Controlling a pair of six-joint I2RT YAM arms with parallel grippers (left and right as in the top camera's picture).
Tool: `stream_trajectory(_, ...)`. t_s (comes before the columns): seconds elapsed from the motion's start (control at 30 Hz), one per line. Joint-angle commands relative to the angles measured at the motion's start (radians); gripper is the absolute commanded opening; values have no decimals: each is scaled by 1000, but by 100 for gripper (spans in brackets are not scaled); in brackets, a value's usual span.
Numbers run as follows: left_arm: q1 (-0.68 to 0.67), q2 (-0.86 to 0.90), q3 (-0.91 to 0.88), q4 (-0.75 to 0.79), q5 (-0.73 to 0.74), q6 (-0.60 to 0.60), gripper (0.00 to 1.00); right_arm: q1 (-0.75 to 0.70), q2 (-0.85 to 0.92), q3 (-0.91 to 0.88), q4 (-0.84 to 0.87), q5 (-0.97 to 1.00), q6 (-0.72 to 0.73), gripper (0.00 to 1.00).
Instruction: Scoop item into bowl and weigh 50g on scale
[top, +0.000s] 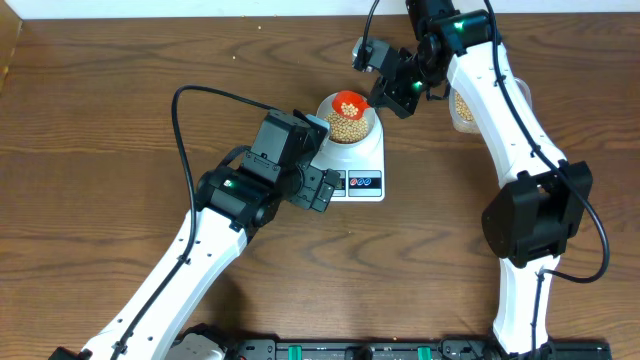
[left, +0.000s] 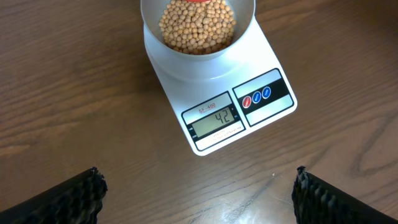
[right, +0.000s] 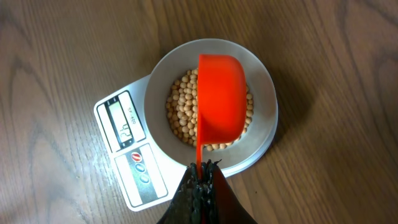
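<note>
The white scale (top: 365, 165) sits mid-table, and the white bowl (top: 324, 112) stands on it, holding a heap of beige beans (top: 346, 126). My right gripper (right: 202, 169) is shut on the thin handle of an orange scoop (right: 221, 99), which hangs tipped over the bowl (right: 264, 93) and the beans (right: 179, 115). My left gripper (left: 199, 194) is open and empty, its fingers (left: 68, 199) wide apart above bare wood just in front of the scale (left: 180, 81). The scale's display (left: 214, 118) reads 42. The left wrist view shows the beans (left: 198, 28) covering only the bottom of the bowl (left: 249, 18).
A clear container of beans (top: 462, 108) stands at the back right, mostly hidden behind my right arm (top: 500, 110). My left arm (top: 240, 190) lies across the table's left front. The table's far edge runs close behind the scale.
</note>
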Motion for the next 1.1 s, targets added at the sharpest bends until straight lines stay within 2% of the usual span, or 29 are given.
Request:
stream_trajectory(0.0,3,8,0,-1,-13,-2,98,10,-31,23,-1,-4,-18,1)
stream_trajectory(0.3,3,8,0,-1,-13,-2,98,10,-31,23,0,-3,-82,1)
stream_trajectory(0.8,3,8,0,-1,-13,-2,98,10,-31,23,3,-3,-84,1)
stream_trajectory(1.07,3,8,0,-1,-13,-2,98,10,-31,23,3,-3,-148,1)
